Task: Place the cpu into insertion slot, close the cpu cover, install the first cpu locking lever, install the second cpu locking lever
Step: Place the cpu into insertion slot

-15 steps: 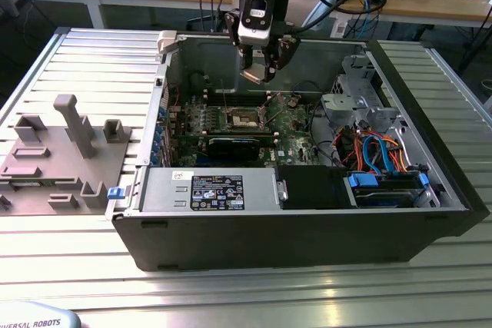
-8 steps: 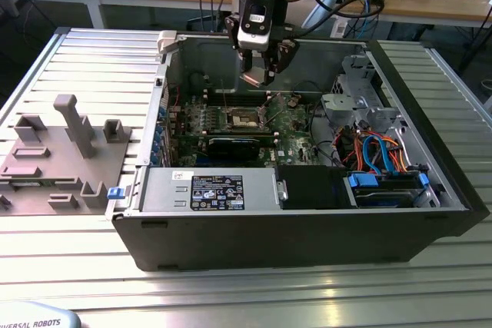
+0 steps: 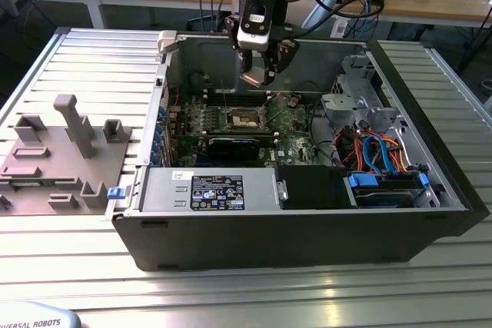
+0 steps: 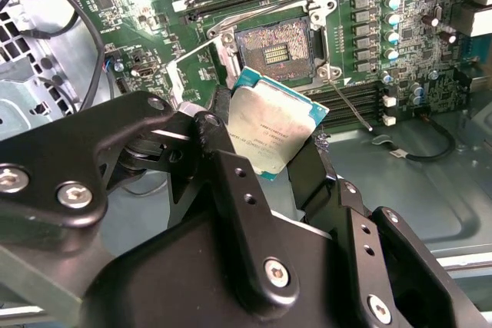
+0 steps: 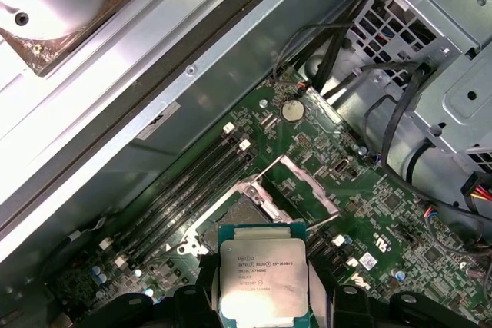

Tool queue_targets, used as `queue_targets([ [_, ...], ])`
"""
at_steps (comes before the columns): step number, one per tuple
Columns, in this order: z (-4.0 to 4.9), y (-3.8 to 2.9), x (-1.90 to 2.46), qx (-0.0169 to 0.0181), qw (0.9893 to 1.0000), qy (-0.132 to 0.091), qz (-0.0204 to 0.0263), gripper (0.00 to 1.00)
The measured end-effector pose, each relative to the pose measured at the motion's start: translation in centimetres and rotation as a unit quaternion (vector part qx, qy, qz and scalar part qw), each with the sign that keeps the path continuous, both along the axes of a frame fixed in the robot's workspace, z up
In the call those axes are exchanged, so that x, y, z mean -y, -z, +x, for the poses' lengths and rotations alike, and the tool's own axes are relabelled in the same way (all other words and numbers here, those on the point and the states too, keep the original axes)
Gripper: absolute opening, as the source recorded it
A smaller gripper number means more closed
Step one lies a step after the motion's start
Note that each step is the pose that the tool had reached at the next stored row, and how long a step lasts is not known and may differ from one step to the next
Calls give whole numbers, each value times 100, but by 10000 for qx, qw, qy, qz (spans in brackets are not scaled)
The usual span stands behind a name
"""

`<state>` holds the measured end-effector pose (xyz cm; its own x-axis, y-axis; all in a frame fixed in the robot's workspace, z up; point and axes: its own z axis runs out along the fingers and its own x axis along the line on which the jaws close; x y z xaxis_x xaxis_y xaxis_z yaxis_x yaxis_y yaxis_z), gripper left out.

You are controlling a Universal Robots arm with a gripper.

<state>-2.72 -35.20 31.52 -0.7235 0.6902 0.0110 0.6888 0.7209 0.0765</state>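
**CPU held over open slot, not seated**

Your hand (image 4: 269, 144) is clamped on opposite edges of the cpu (image 4: 277, 124), with one finger on each side and the metal top facing the wrist cameras. The grip looks firm, and nothing else is in it.

In the exterior view the hand (image 3: 264, 76) hangs inside the case (image 3: 231, 228), which sits on the worktop (image 3: 77, 282). It is above the board (image 3: 296, 124) and apart from it.

The slot (image 4: 277, 50) is bare, its contact field exposed. The cover (image 5: 311, 182) is swung up and clear of it, and one lever (image 4: 350, 103) lies released beside it.

Key relation: the slot (image 3: 244, 118) lies below the hand and slightly toward the exterior view's left. In both wrist views it sits just past the cpu's far edge, so the chip is not yet centred over it. The cpu's edges also appear turned against the slot's edges. I judge that alignment remains open, though the camera angle may account for some of this.
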Motion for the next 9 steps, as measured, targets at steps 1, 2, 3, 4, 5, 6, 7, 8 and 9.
queue_targets([
  [1, 0, 0, 0, 0, 10000, 17, 0, 55],
  [2, 0, 1, 0, 0, 10000, 35, 0, 55],
  [3, 0, 2, 0, 0, 10000, 51, 0, 55],
  [4, 0, 2, 0, 0, 10000, 55, 0, 55],
  [5, 0, 3, 0, 0, 10000, 55, 0, 55],
  [6, 0, 12, 0, 0, 10000, 84, 0, 55],
  [7, 0, 21, 0, 0, 10000, 90, 0, 55],
  [8, 0, 21, 0, 0, 10000, 90, 0, 55],
  [9, 0, 21, 0, 0, 10000, 91, 0, 55],
])
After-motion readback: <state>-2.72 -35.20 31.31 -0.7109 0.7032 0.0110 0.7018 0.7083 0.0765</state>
